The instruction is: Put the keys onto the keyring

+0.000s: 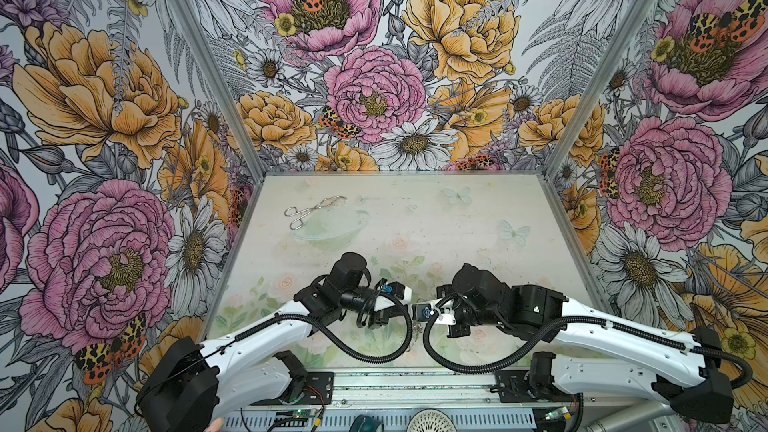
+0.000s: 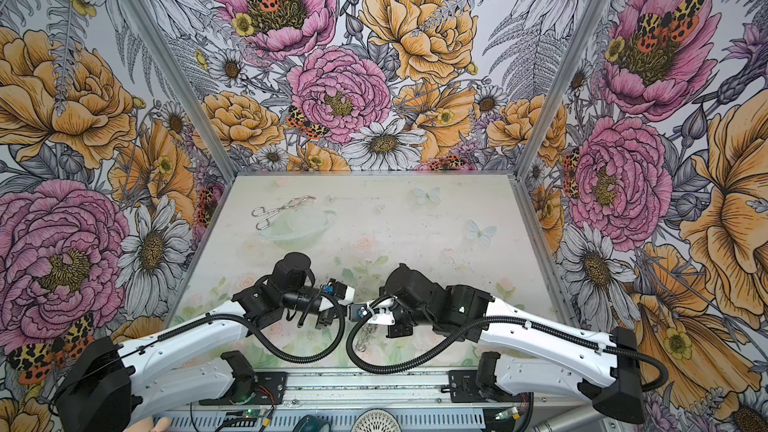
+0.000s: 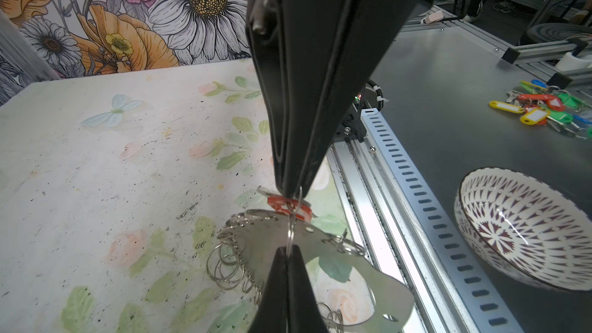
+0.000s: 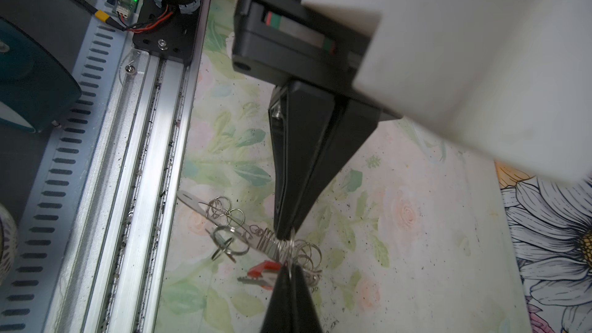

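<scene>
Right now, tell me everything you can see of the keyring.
The keyring is a flat grey metal hoop, holes punched along its rim and many silver rings hanging from them. It hangs tilted near the table's front edge, almost edge-on in the right wrist view. The left gripper and right gripper are each shut on one thin ring at its rim, beside the red-tagged keys. Whether it touches the table is unclear.

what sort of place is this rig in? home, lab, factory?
Most likely a robot data-collection cell in a lab or workshop. An aluminium frame carries printed floral wall panels like a backdrop, two robot arms sit on a metal rail, and beyond it a grey bench holds loose colour-tagged keys.
</scene>
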